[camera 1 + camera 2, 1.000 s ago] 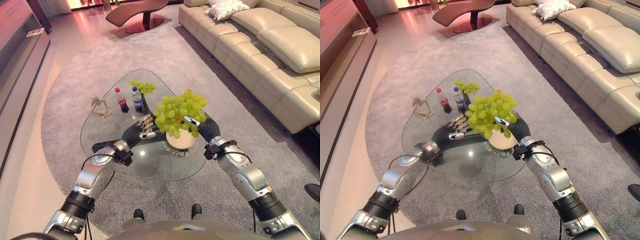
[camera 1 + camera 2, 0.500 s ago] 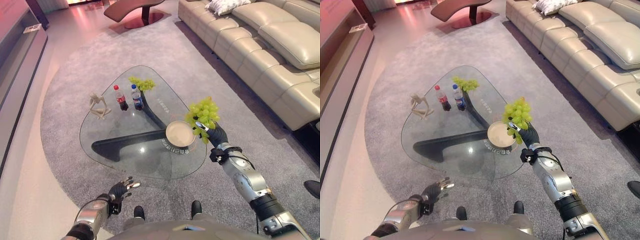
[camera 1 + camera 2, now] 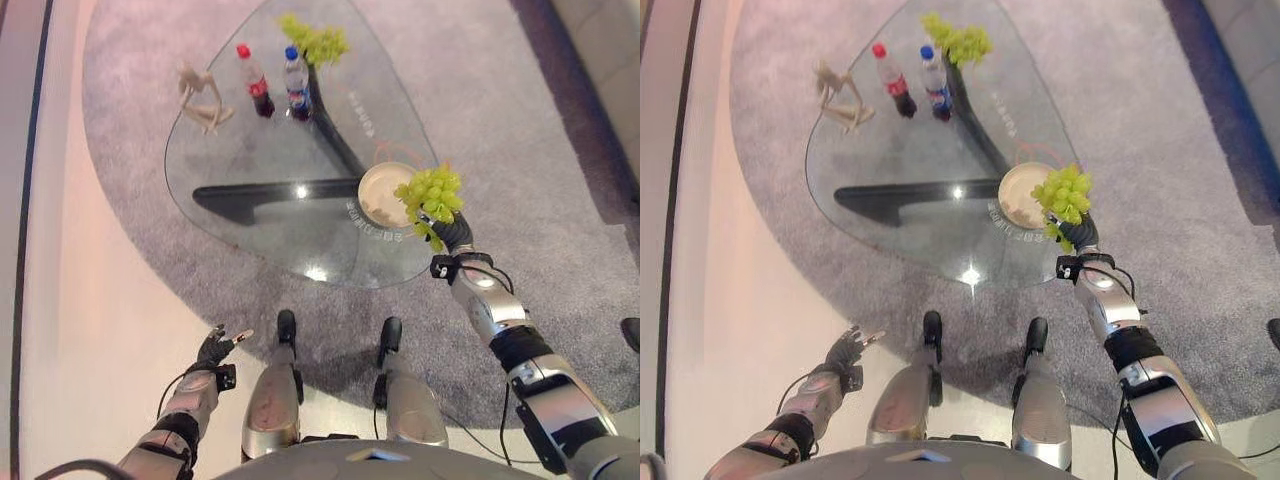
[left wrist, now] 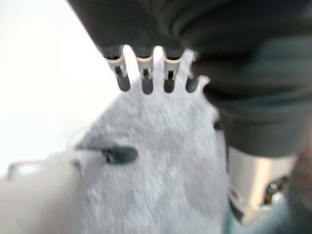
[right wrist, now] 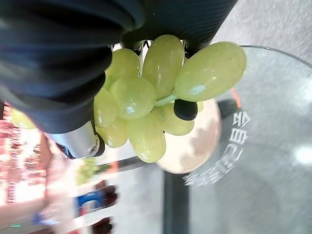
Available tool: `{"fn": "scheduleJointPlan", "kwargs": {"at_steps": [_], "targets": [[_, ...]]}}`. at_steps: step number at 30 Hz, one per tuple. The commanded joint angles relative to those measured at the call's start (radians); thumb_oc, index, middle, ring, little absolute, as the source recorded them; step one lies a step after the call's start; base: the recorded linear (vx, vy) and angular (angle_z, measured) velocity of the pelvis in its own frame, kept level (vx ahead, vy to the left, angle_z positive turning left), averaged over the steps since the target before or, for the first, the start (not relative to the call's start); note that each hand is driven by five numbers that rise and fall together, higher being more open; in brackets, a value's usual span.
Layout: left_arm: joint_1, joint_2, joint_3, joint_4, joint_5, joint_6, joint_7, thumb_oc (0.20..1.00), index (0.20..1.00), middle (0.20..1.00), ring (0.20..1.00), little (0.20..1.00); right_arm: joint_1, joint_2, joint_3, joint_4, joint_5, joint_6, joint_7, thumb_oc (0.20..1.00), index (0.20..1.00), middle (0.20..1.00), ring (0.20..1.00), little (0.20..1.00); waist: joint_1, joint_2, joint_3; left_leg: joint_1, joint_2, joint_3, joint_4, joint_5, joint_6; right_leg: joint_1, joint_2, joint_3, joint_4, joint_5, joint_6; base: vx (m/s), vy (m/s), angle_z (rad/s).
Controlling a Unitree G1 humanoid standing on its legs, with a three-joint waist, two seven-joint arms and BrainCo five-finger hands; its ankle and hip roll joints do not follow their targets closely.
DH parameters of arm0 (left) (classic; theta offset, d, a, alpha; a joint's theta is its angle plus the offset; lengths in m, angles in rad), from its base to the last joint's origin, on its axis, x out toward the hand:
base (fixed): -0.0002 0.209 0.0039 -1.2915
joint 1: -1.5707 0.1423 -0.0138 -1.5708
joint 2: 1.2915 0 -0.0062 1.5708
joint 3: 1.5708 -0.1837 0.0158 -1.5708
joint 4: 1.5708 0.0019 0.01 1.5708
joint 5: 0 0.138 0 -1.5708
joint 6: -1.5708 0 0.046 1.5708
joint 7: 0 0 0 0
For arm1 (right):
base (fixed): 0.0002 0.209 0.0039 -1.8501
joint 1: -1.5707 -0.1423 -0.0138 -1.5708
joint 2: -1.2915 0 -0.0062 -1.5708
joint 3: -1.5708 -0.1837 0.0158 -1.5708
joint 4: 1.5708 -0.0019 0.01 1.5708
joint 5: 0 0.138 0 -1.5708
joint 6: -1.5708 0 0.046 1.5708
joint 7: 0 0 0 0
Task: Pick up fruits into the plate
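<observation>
My right hand (image 3: 455, 232) is shut on a bunch of green grapes (image 3: 430, 190), holding it above the right edge of the round beige plate (image 3: 382, 196) on the glass table (image 3: 270, 140). In the right wrist view the grapes (image 5: 146, 92) hang between my fingers with the plate (image 5: 192, 146) below them. A second grape bunch (image 3: 316, 42) lies at the table's far end. My left hand (image 3: 215, 348) hangs low beside the body over the pale floor, its fingers (image 4: 144, 78) straight and holding nothing.
Two small bottles (image 3: 272, 80) and a pale figurine (image 3: 203, 98) stand on the far part of the table. A dark table base (image 3: 270, 192) shows through the glass. Grey carpet (image 3: 560, 200) surrounds the table.
The whole picture has shifted as the camera tipped downward. My left hand dropped from the table to my side. My right hand still holds the grapes by the plate.
</observation>
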State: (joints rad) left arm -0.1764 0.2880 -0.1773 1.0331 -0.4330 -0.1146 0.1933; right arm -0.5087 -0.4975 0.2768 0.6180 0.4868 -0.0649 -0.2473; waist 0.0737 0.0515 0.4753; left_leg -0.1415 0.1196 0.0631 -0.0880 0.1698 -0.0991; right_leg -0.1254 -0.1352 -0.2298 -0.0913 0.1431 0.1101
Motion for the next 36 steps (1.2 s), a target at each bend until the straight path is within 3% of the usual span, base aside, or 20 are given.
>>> {"fn": "scheduleJointPlan", "kwargs": {"at_steps": [1, 8, 13, 19, 23, 24, 28, 31, 32, 33, 36], "targets": [[-0.055, 0.034, 0.005, 0.046, 0.000, -0.050, 0.048, 1.000, 1.000, 1.000, 1.000, 1.000, -0.140, -0.052, -0.048, 0.003, -0.032, -0.087, -0.033, 0.200, 0.200, 0.200, 0.200, 0.200, 0.021, -0.024, 0.027, -0.070, -0.108, -0.037, 0.105, -0.159, 0.042, -0.062, 0.003, -0.022, 0.219, -0.193, -0.028, -0.07, 0.027, 0.11], [-0.054, 0.044, -0.044, -0.061, -0.029, -0.095, 0.056, 1.000, 1.000, 1.000, 1.000, 1.000, -0.228, -0.131, -0.072, 0.177, -0.039, -0.117, -0.052, 0.200, 0.200, 0.200, 0.200, 0.200, 0.056, 0.005, 0.045, -0.244, -0.142, -0.062, 0.196, -0.155, 0.054, -0.234, -0.006, -0.052, 0.310, -0.199, -0.034, -0.02, -0.013, 0.15], [-0.046, 0.053, -0.078, -0.102, -0.038, -0.101, 0.082, 1.000, 1.000, 1.000, 1.000, 1.000, -0.325, -0.189, -0.057, 0.271, -0.085, -0.095, -0.061, 0.200, 0.200, 0.200, 0.200, 0.200, 0.079, 0.026, 0.045, -0.326, -0.162, -0.069, 0.228, -0.152, 0.064, -0.331, -0.019, -0.069, 0.374, -0.208, -0.031, 0.00, -0.006, 0.13], [-0.040, 0.068, -0.059, -0.109, -0.060, -0.076, 0.155, 1.000, 1.000, 1.000, 1.000, 1.000, -0.442, -0.258, 0.011, 0.394, -0.182, 0.018, -0.066, 0.200, 0.200, 0.200, 0.200, 0.200, 0.106, 0.043, 0.045, -0.410, -0.170, -0.076, 0.270, -0.145, 0.071, -0.421, -0.034, -0.077, 0.440, -0.219, -0.036, 0.02, -0.015, 0.14], [-0.023, 0.073, -0.060, -0.141, -0.059, -0.085, 0.186, 1.000, 1.000, 1.000, 1.000, 1.000, -0.520, -0.305, 0.099, 0.456, -0.409, 0.131, -0.108, 0.200, 0.200, 0.200, 0.200, 0.200, 0.123, 0.055, 0.045, -0.455, -0.175, -0.076, 0.303, -0.148, 0.075, -0.465, -0.044, -0.085, 0.473, -0.222, -0.041, 0.05, -0.017, 0.10], [-0.010, 0.075, -0.063, -0.150, -0.061, -0.082, 0.192, 1.000, 1.000, 1.000, 1.000, 1.000, -0.526, -0.314, 0.126, 0.473, -0.428, 0.149, -0.108, 0.200, 0.200, 0.200, 0.200, 0.200, 0.126, 0.055, 0.045, -0.439, -0.177, -0.079, 0.314, -0.179, 0.072, -0.455, -0.049, -0.073, 0.495, -0.255, -0.031, 0.12, -0.039, 0.08], [0.002, 0.096, -0.075, -0.179, -0.062, -0.071, 0.197, 1.000, 1.000, 1.000, 1.000, 1.000, -0.577, -0.333, 0.201, 0.525, -0.576, 0.227, -0.106, 0.200, 0.200, 0.200, 0.200, 0.200, 0.140, 0.063, 0.045, -0.463, -0.179, -0.078, 0.330, -0.179, 0.076, -0.474, -0.056, -0.079, 0.507, -0.255, -0.030, 0.05, -0.033, 0.10], [0.004, 0.109, -0.081, -0.192, -0.063, -0.069, 0.202, 1.000, 1.000, 1.000, 1.000, 1.000, -0.602, -0.335, 0.254, 0.525, -0.664, 0.327, -0.040, 0.216, 0.216, 0.216, 0.216, 0.216, 0.143, 0.063, 0.045, -0.475, -0.180, -0.078, 0.337, -0.179, 0.078, -0.485, -0.052, -0.078, 0.512, -0.255, -0.031, 0.01, -0.011, 0.01], [0.003, 0.110, -0.081, -0.195, -0.066, -0.068, 0.202, 1.000, 1.000, 1.000, 1.000, 1.000, -0.606, -0.333, 0.266, 0.528, -0.674, 0.343, -0.025, 0.667, 0.667, 0.667, 0.667, 0.667, 0.143, 0.062, 0.045, -0.477, -0.180, -0.079, 0.337, -0.179, 0.079, -0.486, -0.052, -0.078, 0.512, -0.255, -0.031, 0.02, -0.022, 0.05], [-0.004, 0.112, -0.079, -0.200, -0.068, -0.067, 0.201, 1.000, 1.000, 1.000, 1.000, 1.000, -0.613, -0.332, 0.289, 0.548, -0.702, 0.392, 0.031, 1.000, 1.000, 1.000, 1.000, 1.000, 0.144, 0.059, 0.045, -0.476, -0.179, -0.078, 0.336, -0.179, 0.080, -0.485, -0.049, -0.078, 0.508, -0.256, -0.032, 0.02, -0.024, 0.06], [-0.009, 0.119, -0.078, -0.217, -0.070, -0.068, 0.198, 1.000, 1.000, 1.000, 1.000, 1.000, -0.597, -0.328, 0.310, 0.590, -0.754, 0.437, 0.111, 1.000, 1.000, 1.000, 1.000, 1.000, 0.148, 0.056, 0.045, -0.478, -0.178, -0.080, 0.337, -0.181, 0.083, -0.483, -0.047, -0.080, 0.507, -0.257, -0.033, 0.02, -0.038, 0.03]]}}
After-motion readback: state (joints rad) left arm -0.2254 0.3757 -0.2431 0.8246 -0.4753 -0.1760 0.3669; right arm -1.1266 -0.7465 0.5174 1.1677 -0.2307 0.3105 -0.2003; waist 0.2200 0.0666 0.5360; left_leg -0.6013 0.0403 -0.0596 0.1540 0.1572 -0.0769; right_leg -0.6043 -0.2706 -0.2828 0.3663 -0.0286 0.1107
